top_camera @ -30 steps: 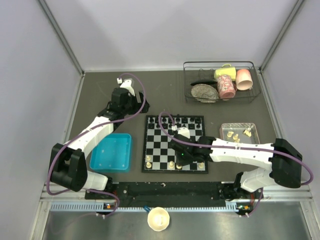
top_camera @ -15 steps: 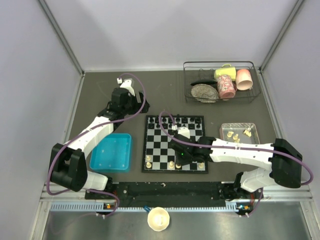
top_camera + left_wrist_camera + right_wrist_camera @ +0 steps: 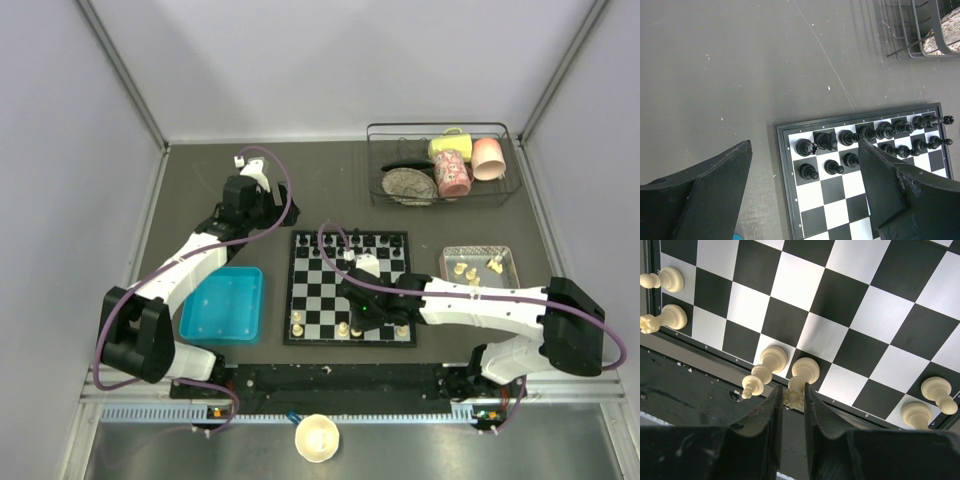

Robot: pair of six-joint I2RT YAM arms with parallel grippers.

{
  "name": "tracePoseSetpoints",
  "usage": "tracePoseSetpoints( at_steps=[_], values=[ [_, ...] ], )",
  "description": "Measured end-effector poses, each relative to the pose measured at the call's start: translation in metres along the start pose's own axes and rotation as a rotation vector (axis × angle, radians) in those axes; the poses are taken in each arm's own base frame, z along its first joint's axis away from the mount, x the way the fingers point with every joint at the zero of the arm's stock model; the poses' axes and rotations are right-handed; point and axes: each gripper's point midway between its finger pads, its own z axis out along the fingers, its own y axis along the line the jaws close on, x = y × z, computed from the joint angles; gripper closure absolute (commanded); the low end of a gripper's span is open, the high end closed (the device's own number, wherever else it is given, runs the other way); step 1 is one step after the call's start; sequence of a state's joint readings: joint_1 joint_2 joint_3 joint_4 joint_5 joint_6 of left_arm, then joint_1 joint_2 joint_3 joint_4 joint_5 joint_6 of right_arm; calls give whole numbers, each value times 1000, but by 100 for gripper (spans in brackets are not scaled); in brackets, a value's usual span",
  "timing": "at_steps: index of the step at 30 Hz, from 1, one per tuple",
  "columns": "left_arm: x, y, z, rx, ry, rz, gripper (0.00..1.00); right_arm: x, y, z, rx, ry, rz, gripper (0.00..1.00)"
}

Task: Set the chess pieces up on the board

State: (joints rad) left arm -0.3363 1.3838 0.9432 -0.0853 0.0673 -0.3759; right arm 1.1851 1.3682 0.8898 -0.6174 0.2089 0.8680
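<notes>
Board point(image 3: 320, 290) on dark grey tabletop point(image 3: 300, 180) between pale lilac walls point(image 3: 350, 60)

Neither tool has shifted; the right one is still gripping a chess piece point(image 3: 804, 373) over the board point(image 3: 310, 285).

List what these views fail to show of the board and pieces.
1. Top external: the board's near-right squares, hidden under the right arm.
2. Top external: types of the chess pieces in the tray, too small.
3. Left wrist: the board's near rows, cut off by the bottom edge and the left gripper's fingers.
</notes>
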Motion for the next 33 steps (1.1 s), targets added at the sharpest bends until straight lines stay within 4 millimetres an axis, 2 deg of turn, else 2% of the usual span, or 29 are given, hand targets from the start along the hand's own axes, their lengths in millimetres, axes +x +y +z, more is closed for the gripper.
tracePoseSetpoints(
  at_steps=[7, 12, 22, 27, 33],
  values=[
    [0, 0, 0, 0, 0, 0, 9, 0, 0, 0, 0, 0, 0, 84],
    [0, 0, 0, 0, 0, 0, 9, 1, 0, 0, -5, -1, 1, 82],
    [0, 0, 0, 1, 0, 0, 9, 4, -1, 3, -8, 2, 0, 65],
    [0, 0, 0, 1, 0, 0, 9, 14, -10, 6, 19, 28, -5, 62],
    [0, 0, 0, 2, 1, 0, 9, 14, -11, 6, 22, 29, -6, 61]
  ],
)
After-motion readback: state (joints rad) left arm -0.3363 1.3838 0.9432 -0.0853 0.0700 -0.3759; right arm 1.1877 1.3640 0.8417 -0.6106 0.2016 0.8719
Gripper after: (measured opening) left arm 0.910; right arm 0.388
